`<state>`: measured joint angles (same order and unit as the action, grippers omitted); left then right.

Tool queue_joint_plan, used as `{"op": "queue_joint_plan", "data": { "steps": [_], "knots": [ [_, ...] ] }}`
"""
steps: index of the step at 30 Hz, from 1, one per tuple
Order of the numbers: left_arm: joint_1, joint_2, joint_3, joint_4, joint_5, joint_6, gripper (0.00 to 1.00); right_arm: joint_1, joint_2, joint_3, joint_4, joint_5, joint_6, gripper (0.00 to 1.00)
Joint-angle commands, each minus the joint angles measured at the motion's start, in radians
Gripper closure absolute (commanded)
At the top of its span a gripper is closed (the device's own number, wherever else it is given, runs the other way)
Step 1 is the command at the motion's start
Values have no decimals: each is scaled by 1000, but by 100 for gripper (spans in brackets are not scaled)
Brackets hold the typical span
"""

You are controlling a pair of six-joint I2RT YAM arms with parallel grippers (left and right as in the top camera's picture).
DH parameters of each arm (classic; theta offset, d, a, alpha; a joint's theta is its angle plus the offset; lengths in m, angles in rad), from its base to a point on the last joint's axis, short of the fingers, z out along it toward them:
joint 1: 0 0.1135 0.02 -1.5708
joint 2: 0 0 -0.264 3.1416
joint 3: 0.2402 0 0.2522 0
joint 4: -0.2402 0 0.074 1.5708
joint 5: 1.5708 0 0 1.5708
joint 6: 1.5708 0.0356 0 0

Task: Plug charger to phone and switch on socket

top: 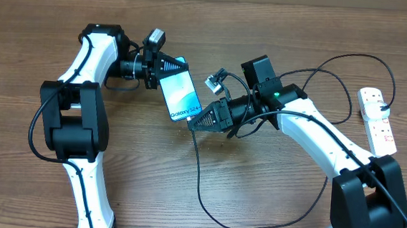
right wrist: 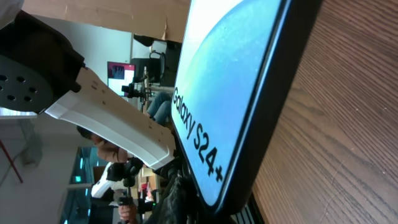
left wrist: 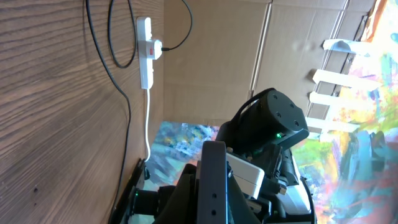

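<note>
1. While the left tool (top: 165, 65) is closed on the top short edge of the phone (top: 181, 91) and holds it tilted near the middle of the surface (top: 267, 32), the step in hand looks like plugging in. It does not look done yet.
2. The right tool (top: 202, 120) sits at the phone's other short edge, the one with the "Galaxy" words. It seems closed on the plug end of the charger (top: 200, 178), because the black cable comes out right at its tip. The plug itself is hidden, so I cannot tell if it is in the phone's hole.
3. Next, I think the small plug must line up straight with the hole in that edge and slide in gently. The left tool must hold the phone firm so it does not tip.
4. After that comes the socket (top: 377, 120). It lies at the far right of the surface, well apart from both tools. A tool must reach over and press its little red switch.
5. The phone is flat, hard and shiny, with a light blue screen and a thin dark rim. It may be slippery.
6. The charger is long, thin, black and bendy. It loops over the surface and runs to the socket.
7. The socket is a long white plastic bar with a thick white cord (left wrist: 148, 124). The surface is brown wood with lines in it.
</note>
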<state>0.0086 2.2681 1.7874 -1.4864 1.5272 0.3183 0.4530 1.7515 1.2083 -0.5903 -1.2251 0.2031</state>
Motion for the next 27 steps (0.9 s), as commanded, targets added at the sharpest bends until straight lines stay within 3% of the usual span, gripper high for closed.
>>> {"op": "queue_joint_plan", "data": {
  "steps": [1, 27],
  "knots": [
    [2, -33, 16, -6, 53, 15, 96, 0, -8, 16, 7, 0, 7, 96],
    [-3, -33, 16, -10, 53, 15, 96, 0, -8, 16, 18, 1, 38, 96]
  ]
}}
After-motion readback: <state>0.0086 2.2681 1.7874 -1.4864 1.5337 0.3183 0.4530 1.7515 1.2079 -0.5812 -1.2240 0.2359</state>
